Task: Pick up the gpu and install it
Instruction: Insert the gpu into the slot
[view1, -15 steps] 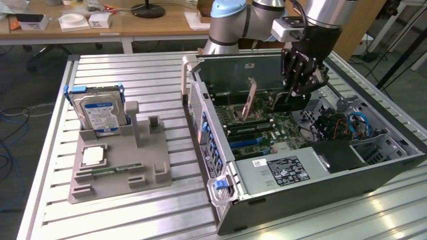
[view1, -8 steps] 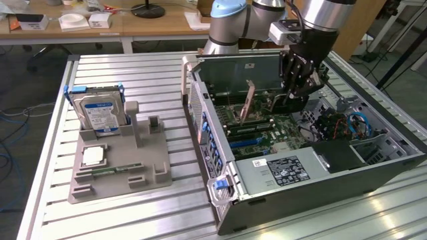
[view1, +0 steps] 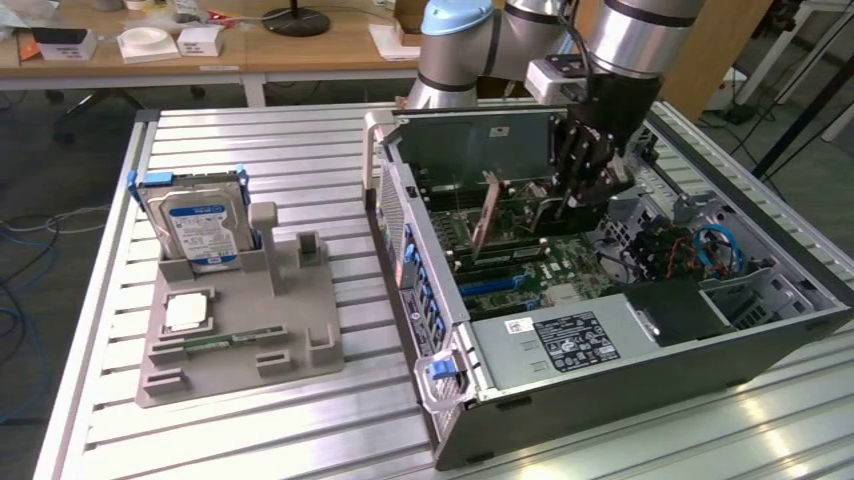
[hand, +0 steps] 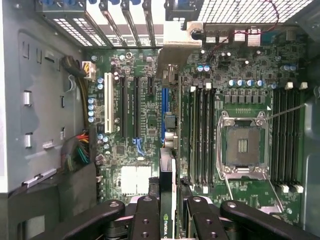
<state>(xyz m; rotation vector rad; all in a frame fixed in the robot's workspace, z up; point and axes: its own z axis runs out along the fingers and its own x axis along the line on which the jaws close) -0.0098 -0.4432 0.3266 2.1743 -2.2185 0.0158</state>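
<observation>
The gpu (hand: 167, 172) shows edge-on in the wrist view, a thin dark card with an NVIDIA mark near my fingers and its silver bracket (hand: 176, 42) at the case's rear wall. My gripper (hand: 169, 220) is shut on it, with black fingers (hand: 145, 215) on either side. The card hangs in line with the blue slot (hand: 164, 102) on the motherboard; I cannot tell whether it touches the slot. In the exterior view my gripper (view1: 587, 190) reaches down into the open computer case (view1: 694, 340), and the gpu (view1: 489, 215) stands upright over the board.
On the exterior view's left, a grey holder (view1: 287, 335) carries a silver hard drive (view1: 200, 228), a processor (view1: 187, 312) and a memory stick (view1: 220, 341). Inside the case are the processor socket (hand: 243, 145), memory slots (hand: 200, 135), cables (view1: 714, 245) and the power supply (view1: 574, 340).
</observation>
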